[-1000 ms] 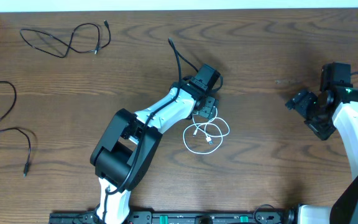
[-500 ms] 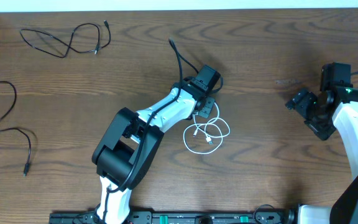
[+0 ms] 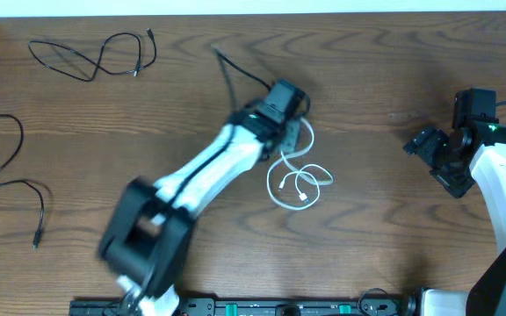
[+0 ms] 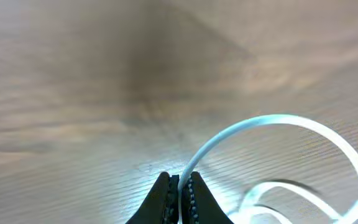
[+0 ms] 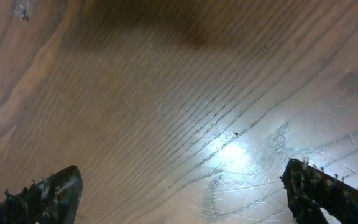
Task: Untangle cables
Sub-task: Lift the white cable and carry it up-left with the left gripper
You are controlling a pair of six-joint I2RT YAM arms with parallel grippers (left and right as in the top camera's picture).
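White cable (image 3: 299, 183) lies near the middle of the tabletop (image 3: 393, 237). It is a thin, smooth, glossy cord curled into a few loose, overlapping loops. One strand rises out of the coil to the left fingers (image 4: 163, 202), which are pressed together on it. In the left wrist view the cord comes up from between their dark, ridged pads and sweeps off in a round arc. From above, the left arm (image 3: 209, 167), white with black joints, looks blurred.

Two black cables lie well apart from the white one, both thin and matte. One (image 3: 95, 57) makes a loose figure-eight scribble near the far left corner. The other (image 3: 7, 180) runs in long open curves along the left edge and ends in a small plug (image 3: 36, 238).

On the right side, the right fingers (image 5: 48, 193) stand spread wide over bare wood, holding nothing. The tabletop is dark brown, with a clear wood grain and a slight sheen.
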